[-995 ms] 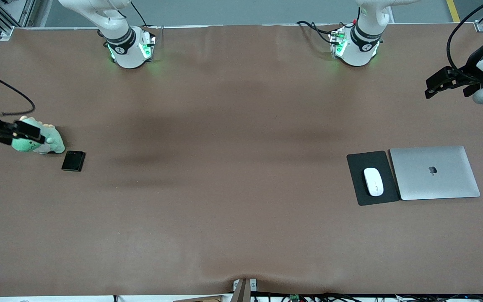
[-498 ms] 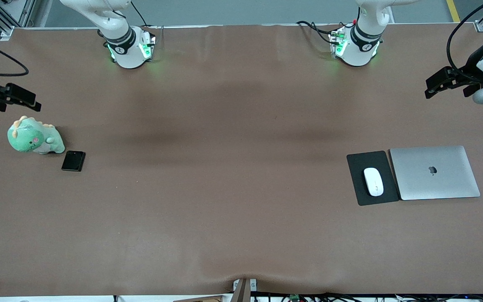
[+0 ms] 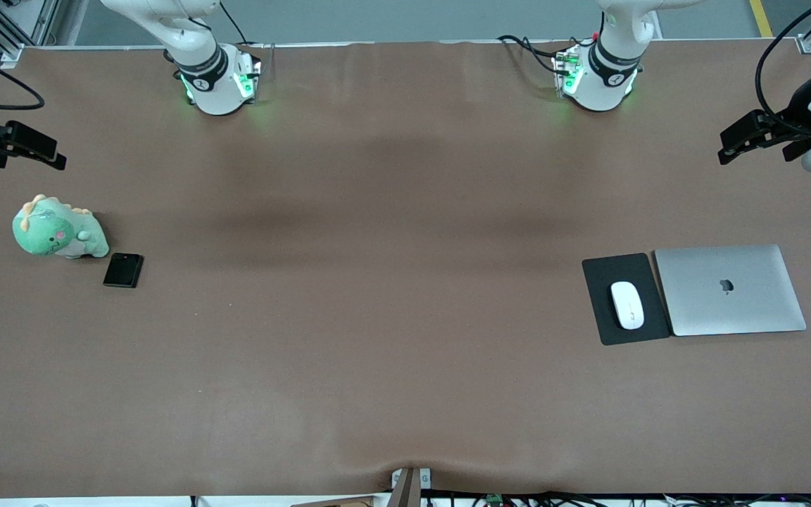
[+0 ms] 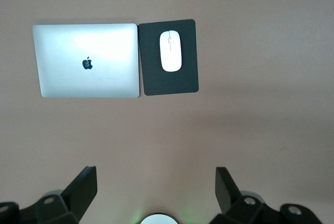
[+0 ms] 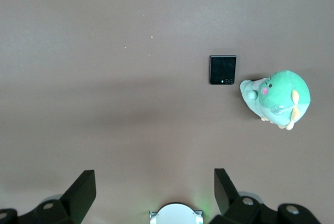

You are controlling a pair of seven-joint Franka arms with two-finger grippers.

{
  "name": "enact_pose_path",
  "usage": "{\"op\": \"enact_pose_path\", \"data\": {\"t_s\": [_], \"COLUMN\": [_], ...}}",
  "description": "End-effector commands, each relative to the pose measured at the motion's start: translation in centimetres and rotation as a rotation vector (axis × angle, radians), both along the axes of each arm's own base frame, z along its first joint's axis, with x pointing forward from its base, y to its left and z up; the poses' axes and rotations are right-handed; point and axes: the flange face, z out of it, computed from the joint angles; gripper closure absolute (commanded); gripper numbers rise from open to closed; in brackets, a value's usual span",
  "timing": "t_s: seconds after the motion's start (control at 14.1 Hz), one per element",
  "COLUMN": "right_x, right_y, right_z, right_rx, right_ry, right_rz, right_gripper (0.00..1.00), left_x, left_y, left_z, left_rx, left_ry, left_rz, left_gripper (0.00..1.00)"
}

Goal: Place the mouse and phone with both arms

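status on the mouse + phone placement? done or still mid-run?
Looks done, as far as the layout tells. The mouse lies on the dark pad beside the closed laptop; the phone lies flat by the green plush toy. Nothing is in hand: the left pincer and the right pincer are both open and empty, each up over its own end of the table. No step visibly remains.

Both arms hang raised over the table's ends, left gripper [image 3: 757, 137] and right gripper [image 3: 22, 146] with fingers spread, empty.
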Motion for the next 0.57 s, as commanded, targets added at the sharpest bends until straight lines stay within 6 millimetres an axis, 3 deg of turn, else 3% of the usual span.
{"op": "enact_pose_path", "data": {"t_s": [0.0,0.5], "right_x": [-1.16,-0.99], "right_y": [-1.46,-1.24], "right_z": [0.64,0.66], "right_rx": [-0.012,-0.017], "right_ry": [-0.004,-0.008], "right_rz": [-0.031,-0.026], "right_gripper": [0.0,0.0], "left_x": [-0.06,0.48], "left_y": [0.21,-0.03], "left_z": [0.9,0.85], "left_rx": [-0.014,-0.02], "left_ry": [-0.009,-0.007], "left_rz": [-0.004,-0.012], "left_gripper": [0.0,0.0]}}
